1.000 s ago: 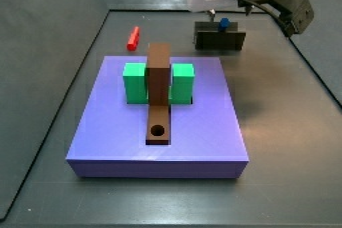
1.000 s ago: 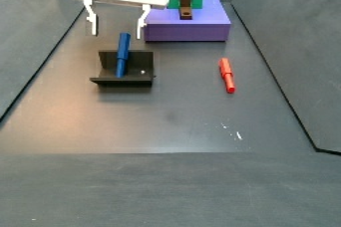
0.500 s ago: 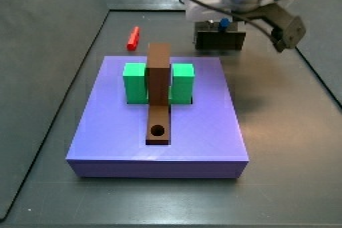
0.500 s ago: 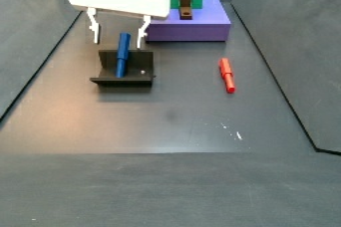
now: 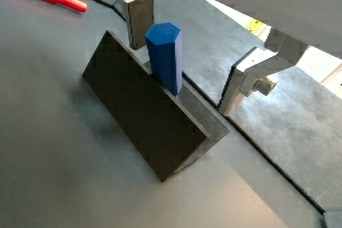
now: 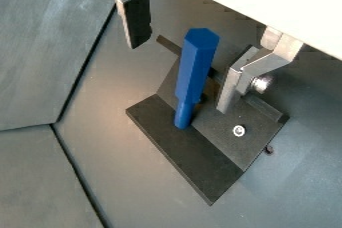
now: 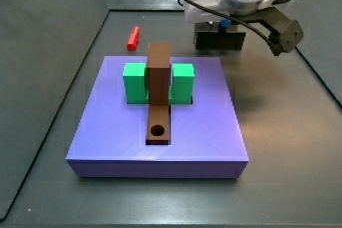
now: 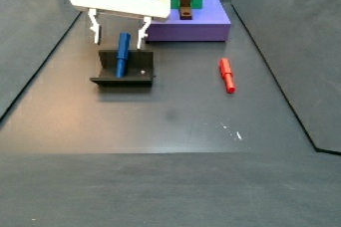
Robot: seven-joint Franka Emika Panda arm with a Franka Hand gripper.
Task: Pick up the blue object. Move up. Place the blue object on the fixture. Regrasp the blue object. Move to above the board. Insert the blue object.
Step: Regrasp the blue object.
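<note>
Blue peg (image 6: pixel 195 77) stands propped in the fixture (image 6: pixel 207 152) near the floor's far edge, my gripper (image 5: pixel 201 54) spread open astride it untouching, so regrasping seems next: I'd descend and close.

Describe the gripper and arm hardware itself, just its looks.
The gripper, above the fixture and the blue object, has a boxy white body with dark parts on top. Two flat silver fingers end in dark pads; one bracket shows a small round screw head in a wrist view. In a side view, black cables loop above the white wrist, which carries a dark module.
</note>
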